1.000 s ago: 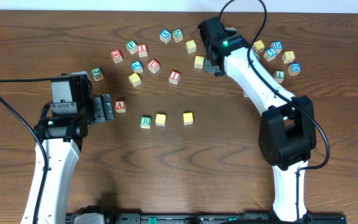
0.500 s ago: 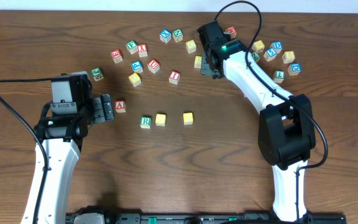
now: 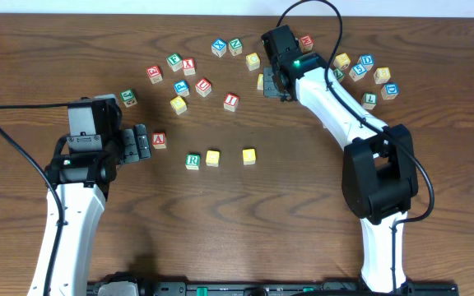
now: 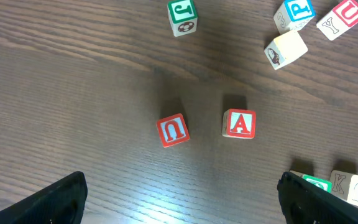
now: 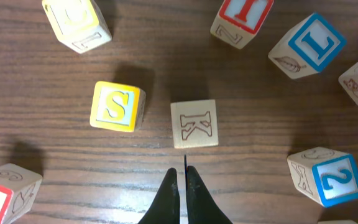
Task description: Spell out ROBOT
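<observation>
**Right gripper** (image 5: pixel 183 175): the fingers are pressed together and hold nothing. The tips sit just short of a bare wooden cube engraved K (image 5: pixel 194 123); whether they touch it cannot be told. A yellow-faced wooden S cube (image 5: pixel 117 107) stands just beside the K cube. A blue-faced L cube (image 5: pixel 309 46) lies farther off among the scattered cubes.

**Left gripper** (image 3: pixel 141 144): the fingers are spread wide and empty. A red-lettered A cube (image 3: pixel 160 139) lies just ahead of them, with a red U cube (image 4: pixel 173 130) near it.

**Word row, middle of the dark wooden table** (image 3: pixel 303 214): a green-lettered R cube (image 3: pixel 192 161) has a yellow cube (image 3: pixel 212 158) just beside it. A second yellow cube (image 3: pixel 248 156) stands apart, farther along the row. The letters on both yellow cubes are illegible.
</observation>
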{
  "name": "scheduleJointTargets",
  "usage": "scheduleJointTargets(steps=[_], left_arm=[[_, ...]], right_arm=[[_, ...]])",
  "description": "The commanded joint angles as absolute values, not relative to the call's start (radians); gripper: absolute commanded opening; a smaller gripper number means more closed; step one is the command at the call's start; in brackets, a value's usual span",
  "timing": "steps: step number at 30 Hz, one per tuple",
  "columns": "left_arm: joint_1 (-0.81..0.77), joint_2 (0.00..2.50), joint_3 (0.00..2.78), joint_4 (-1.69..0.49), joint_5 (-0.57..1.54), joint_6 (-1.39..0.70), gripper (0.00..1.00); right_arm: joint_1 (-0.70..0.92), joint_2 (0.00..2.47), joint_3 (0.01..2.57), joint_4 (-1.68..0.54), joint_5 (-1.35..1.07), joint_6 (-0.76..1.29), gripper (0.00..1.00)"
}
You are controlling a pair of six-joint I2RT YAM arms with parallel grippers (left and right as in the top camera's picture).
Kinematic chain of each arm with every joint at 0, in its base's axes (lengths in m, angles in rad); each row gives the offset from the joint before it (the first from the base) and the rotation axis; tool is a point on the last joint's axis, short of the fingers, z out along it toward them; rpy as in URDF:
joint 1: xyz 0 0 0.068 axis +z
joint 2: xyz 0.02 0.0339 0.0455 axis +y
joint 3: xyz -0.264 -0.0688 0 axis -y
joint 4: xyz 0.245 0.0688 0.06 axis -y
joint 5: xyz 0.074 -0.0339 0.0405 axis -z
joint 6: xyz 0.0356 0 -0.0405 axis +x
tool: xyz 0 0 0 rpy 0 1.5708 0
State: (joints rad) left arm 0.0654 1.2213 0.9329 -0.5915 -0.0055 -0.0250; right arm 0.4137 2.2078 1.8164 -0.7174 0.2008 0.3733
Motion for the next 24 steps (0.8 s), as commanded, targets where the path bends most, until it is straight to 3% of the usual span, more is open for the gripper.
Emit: scheduleJointTargets(steps=[1, 24], left_arm=[[0.070, 1.222, 0.962, -0.590, -0.007, -0.019, 0.96], [0.070, 1.222, 0.962, -0.589, -0.007, -0.019, 0.96]], right_arm=[[0.405, 2.244, 1.805, -0.714, 0.202, 0.358, 0.01], [0.405, 2.306, 1.806, -0.684, 0.176, 0.343, 0.01]])
